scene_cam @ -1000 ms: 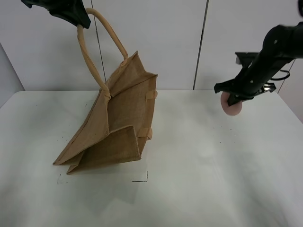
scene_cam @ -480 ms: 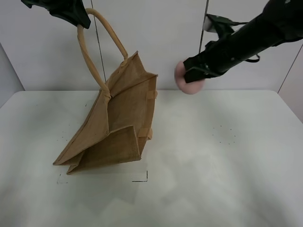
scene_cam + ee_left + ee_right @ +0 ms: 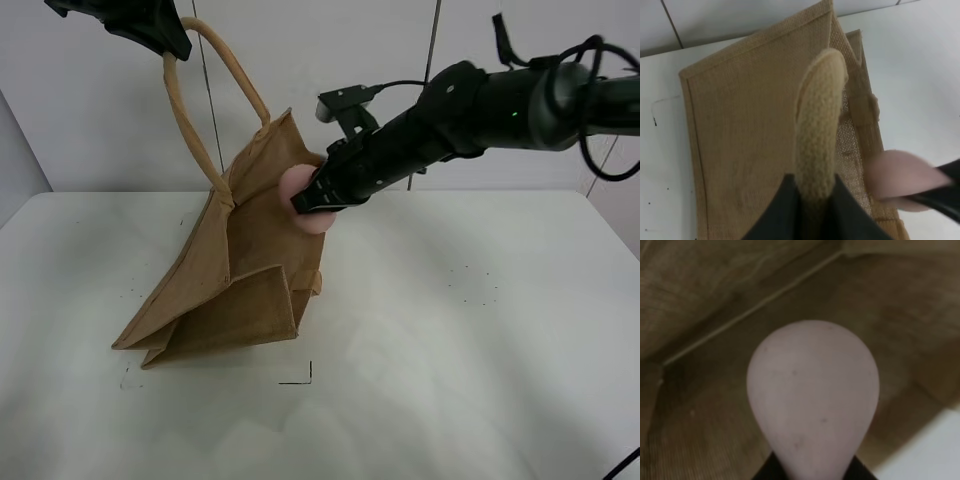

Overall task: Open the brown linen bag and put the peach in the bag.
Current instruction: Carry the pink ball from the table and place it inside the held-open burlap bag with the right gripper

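- Axis of the brown linen bag [image 3: 240, 270]: its long axis runs in the high view from 7 o'clock, where the base lies on the white surface [image 3: 450, 350], up to 1 o'clock. The bag leans, not upright.
- The mouth is open and points toward 3 o'clock.
- One beige handle [image 3: 215, 90] is stretched up to 11 o'clock. The left gripper [image 3: 165, 35] is clenched on the top of this loop.
- The peach [image 3: 303, 195] is at the upper part of the mouth, at 1 o'clock of the bag's middle, above the surface. In the right wrist view the brown weave is behind nearly all of it.
- The right gripper [image 3: 318, 195] is grasping the peach, its arm reaching in from 3 o'clock. The narrower end of the fruit sits between the fingers.
- Half a second ago the peach was apart from the bag, at 2 o'clock of it; a second ago it was far out at 3 o'clock.
- The bag and the left gripper have kept their place.
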`<control>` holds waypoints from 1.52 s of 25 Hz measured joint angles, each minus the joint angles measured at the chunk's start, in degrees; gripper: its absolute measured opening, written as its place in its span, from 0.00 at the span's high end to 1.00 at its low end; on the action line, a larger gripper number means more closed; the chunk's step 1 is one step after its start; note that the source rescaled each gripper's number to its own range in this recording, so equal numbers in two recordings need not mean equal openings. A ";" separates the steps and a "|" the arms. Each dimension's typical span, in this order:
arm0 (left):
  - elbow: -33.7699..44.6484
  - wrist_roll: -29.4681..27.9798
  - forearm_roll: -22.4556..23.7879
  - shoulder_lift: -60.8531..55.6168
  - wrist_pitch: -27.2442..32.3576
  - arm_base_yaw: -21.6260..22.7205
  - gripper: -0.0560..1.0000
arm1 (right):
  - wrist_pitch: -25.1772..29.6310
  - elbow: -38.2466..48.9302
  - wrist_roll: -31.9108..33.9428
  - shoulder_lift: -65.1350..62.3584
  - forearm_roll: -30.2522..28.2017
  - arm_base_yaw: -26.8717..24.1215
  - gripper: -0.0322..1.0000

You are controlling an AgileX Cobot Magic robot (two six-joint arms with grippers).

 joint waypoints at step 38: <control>0.00 -0.06 -0.11 0.00 0.00 0.00 0.95 | 5.15 -20.15 7.35 22.23 3.59 3.52 0.02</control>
